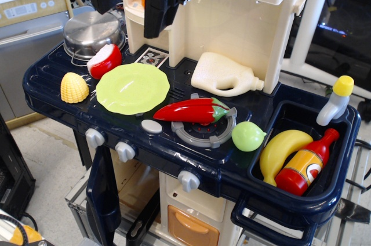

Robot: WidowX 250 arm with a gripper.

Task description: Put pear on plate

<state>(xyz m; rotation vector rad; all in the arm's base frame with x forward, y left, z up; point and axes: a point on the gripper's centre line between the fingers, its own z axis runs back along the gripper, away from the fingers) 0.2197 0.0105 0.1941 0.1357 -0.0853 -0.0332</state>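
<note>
The light-green pear (248,136) lies on the dark blue toy kitchen counter, just right of the grey burner (202,131) and left of the sink. The lime-green plate (132,88) with a wavy rim lies flat on the counter's left part, with nothing on it. My black gripper (132,3) hangs at the top of the frame, high above the plate and pot and far up-left of the pear. Its two fingers stand apart with nothing between them.
A red chili pepper (194,111) lies between plate and pear. A steel pot (93,31), a red-and-white fruit piece (104,60) and a yellow corn piece (74,88) sit by the plate. A cream jug (226,75) lies behind. The sink (290,115) holds a banana (283,150) and a bottle.
</note>
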